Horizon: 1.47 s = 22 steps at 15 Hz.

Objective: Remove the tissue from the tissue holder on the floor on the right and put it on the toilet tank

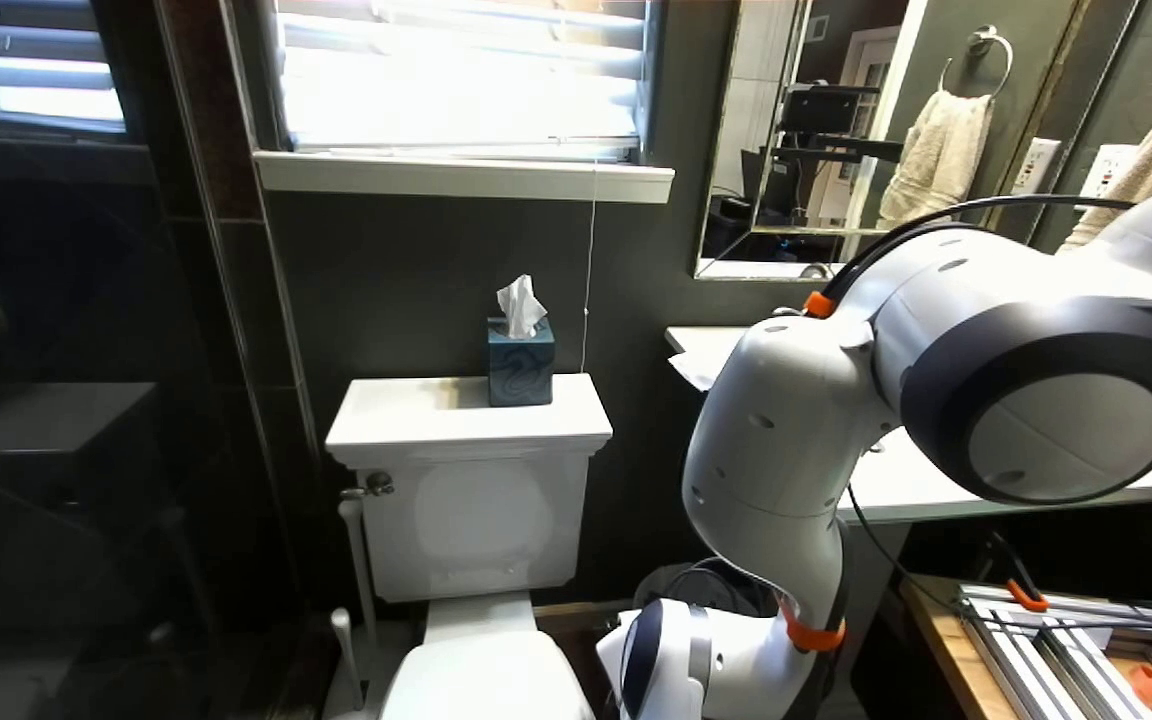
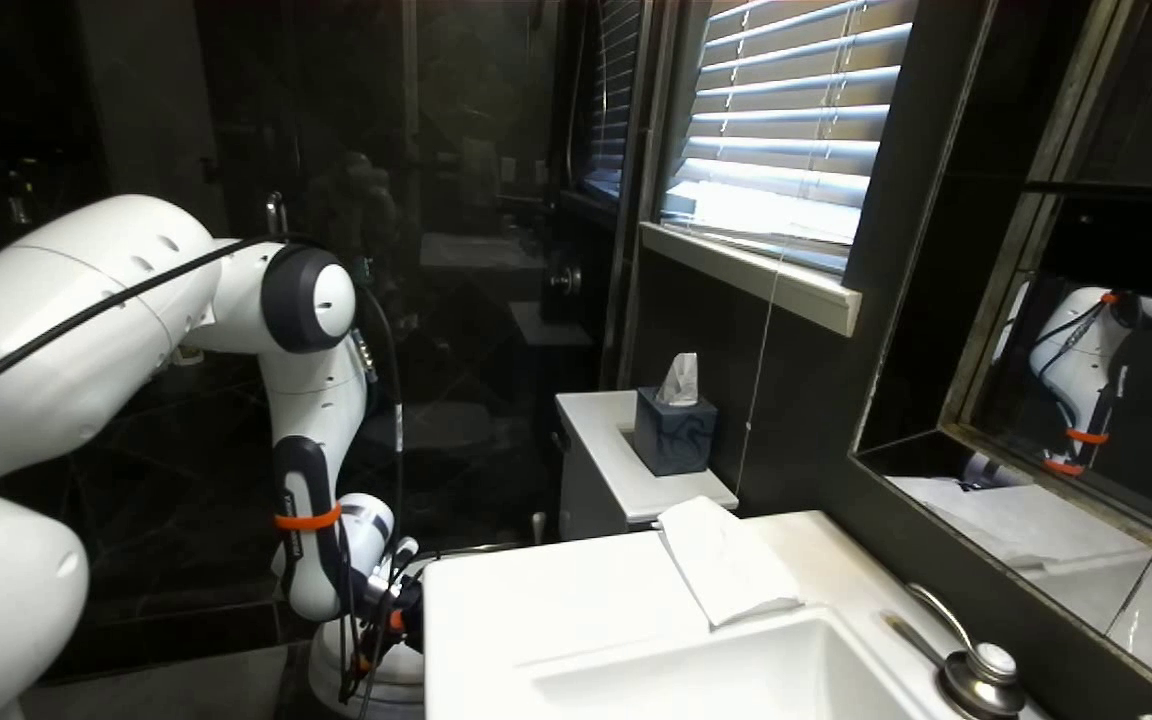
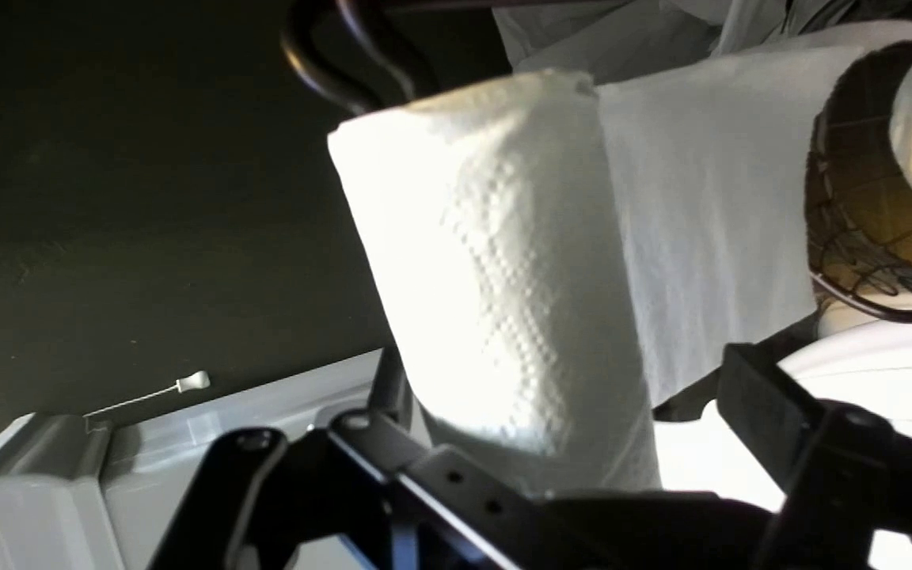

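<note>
- Our black two-finger gripper (image 3: 571, 380) is spread, its fingers (image 3: 769, 408) either side of the white embossed toilet-paper roll (image 3: 511, 261), whose far end meets the curved dark wire holder (image 3: 335, 85); we judge the grasp not yet made.
- We should centre first: in the wrist view the left finger lies just beside the roll, the right one apart, near the loose white sheet (image 3: 709, 214), which might snag.
- Then we'd squeeze lightly and draw along the wire.
- The white ceramic toilet tank (image 1: 406, 412) bears a dark teal tissue box (image 1: 521, 370); we'd aim left of it.
- Behind are a dark wall (image 1: 396, 280) and white-blinded window (image 1: 461, 90).
</note>
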{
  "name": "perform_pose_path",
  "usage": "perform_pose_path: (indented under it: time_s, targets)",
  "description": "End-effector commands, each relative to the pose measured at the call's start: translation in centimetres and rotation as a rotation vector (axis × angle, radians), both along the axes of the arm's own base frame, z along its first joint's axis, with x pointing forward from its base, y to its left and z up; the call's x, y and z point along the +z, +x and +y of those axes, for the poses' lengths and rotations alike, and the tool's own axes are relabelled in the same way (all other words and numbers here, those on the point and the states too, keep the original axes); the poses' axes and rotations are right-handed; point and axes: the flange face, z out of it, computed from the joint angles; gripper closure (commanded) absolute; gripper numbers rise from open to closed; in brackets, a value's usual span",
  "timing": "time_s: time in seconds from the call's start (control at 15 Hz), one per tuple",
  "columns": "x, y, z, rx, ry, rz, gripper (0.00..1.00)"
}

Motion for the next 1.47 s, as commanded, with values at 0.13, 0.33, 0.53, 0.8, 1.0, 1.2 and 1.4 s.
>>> perform_pose_path:
  time_s: [0.13,0.33,0.53,0.8,1.0,1.2,1.4]
  targets:
    - [-0.4,0.9,0.2,0.018,-0.010,-0.035,0.19]
    - [-0.1,1.2,0.3,0.017,-0.013,-0.045,0.32]
    - [0.3,1.3,0.4,0.013,-0.018,-0.057,0.35]
    - [0.8,1.5,0.7,0.011,-0.018,-0.076,0.36]
    - [1.3,1.8,1.0,0.007,-0.015,-0.096,0.37]
    - [2.0,2.4,1.2,0.009,-0.013,-0.119,0.38]
    - [2.7,3.2,1.5,0.016,-0.008,-0.144,0.38]
